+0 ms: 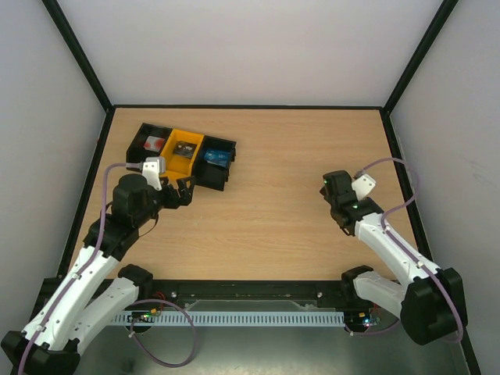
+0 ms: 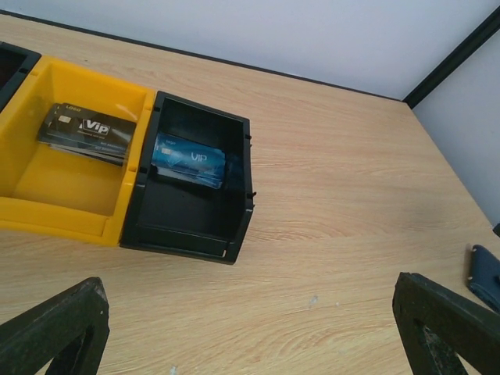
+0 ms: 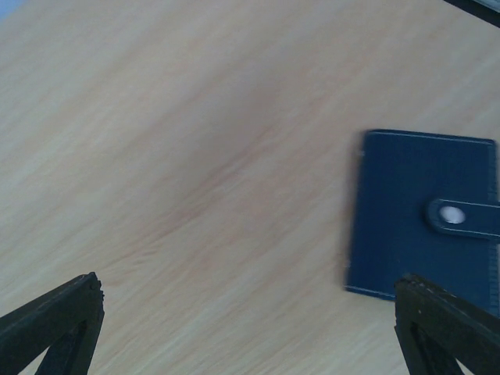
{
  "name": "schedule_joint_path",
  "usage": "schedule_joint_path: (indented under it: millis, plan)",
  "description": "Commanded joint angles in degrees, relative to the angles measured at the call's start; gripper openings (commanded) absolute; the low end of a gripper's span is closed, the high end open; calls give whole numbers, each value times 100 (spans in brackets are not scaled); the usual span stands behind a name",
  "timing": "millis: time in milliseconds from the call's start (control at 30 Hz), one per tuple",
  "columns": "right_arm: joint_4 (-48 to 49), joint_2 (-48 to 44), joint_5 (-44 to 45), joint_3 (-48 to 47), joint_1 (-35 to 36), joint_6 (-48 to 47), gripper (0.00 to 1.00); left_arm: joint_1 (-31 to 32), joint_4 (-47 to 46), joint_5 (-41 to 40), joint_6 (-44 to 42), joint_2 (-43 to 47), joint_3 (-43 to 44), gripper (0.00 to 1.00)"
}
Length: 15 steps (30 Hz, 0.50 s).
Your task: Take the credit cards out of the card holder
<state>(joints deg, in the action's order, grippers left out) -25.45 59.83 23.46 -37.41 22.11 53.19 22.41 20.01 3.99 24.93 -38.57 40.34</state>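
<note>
The right gripper (image 3: 248, 320) — jaws wide apart — hovers, the card holder (image 3: 410, 211) by one fingertip.

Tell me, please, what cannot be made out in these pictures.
- Card holder: blurred and cut by the right edge in the right wrist view; its strap is shut, hiding any contents.
- Top view: it lies hidden under the right gripper.
- Red-and-white item: too small in the top view to identify.
- Blue card and black cards: stack counts unclear in the left wrist view.
</note>
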Motion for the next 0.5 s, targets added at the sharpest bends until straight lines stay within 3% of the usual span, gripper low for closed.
schedule_joint_path:
  millis: [0,200,467]
  plan:
    - [-84,-59,-2,349,-645,263,98,-23,-69,-142,-146,14,-125,100]
    - [277,171,145,567,-1516,169,98,-24,-49,-190,-216,129,-201,100]
    - [1284,821,-518,814,-2449,-355,98,-18,-25,-149,-250,186,-219,100]
